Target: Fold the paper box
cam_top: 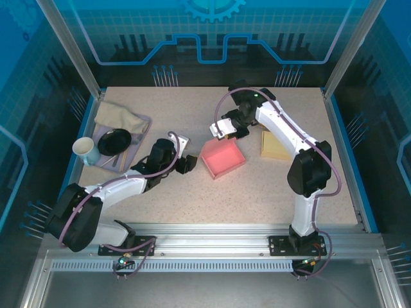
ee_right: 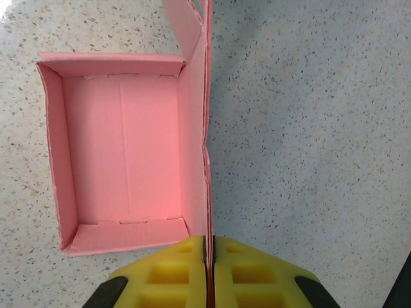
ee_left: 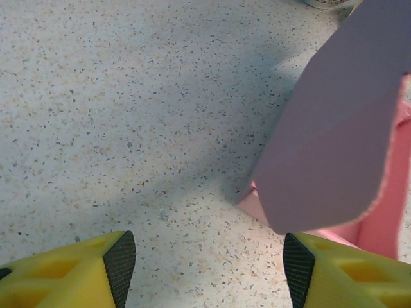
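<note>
The open pink paper box (cam_top: pixel 223 158) sits near the middle of the speckled table (cam_top: pixel 257 199), its walls standing and its floor bare. It looks light, thin and easily creased, stiff only between its scored folds, so a careless push would likely slide or buckle it. The right gripper (ee_right: pixel 209 247) has its fingers pressed together on the thin top edge of the box's far wall, near a corner, which seems a sound hold. The left gripper (ee_left: pixel 209 266), fingers apart and gripping nothing, hovers just left of the box beside a raised flap (ee_left: pixel 334 128).
</note>
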{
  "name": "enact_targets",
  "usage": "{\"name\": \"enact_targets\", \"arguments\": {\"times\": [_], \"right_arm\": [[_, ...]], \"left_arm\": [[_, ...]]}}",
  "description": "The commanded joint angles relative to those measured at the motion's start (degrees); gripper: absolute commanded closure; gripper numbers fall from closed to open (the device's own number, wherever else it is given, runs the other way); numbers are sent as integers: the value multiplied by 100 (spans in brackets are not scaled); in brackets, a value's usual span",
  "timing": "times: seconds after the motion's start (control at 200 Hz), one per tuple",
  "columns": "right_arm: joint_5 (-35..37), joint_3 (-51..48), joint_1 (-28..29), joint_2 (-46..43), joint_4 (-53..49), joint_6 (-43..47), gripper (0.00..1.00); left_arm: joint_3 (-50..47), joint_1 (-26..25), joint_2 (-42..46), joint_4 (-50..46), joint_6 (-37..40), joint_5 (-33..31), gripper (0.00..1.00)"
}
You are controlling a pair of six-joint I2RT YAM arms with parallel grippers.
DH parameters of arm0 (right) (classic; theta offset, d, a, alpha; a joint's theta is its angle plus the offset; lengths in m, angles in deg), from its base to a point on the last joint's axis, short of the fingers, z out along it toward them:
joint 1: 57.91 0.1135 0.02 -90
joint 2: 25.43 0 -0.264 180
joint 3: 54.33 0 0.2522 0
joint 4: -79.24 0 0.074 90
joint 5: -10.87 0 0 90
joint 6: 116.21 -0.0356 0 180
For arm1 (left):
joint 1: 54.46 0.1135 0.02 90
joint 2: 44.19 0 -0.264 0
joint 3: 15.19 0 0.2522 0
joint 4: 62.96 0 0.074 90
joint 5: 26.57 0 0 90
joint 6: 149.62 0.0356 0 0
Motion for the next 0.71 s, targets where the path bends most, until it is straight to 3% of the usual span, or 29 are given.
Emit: {"name": "enact_targets", "arguments": {"times": [0.0,0.26,0.7], "right_arm": [[-337,182,-68,-221,-389,123,93],[-521,385,-13,-275,-593,108,94],[-731,607,90,-195,-793,-21,95]], "left_arm": [[264,-2,17,50,248,182,35],[396,-70,88,17,203,799,35],[816,-253,-92,-210,265,1274,36]]}}
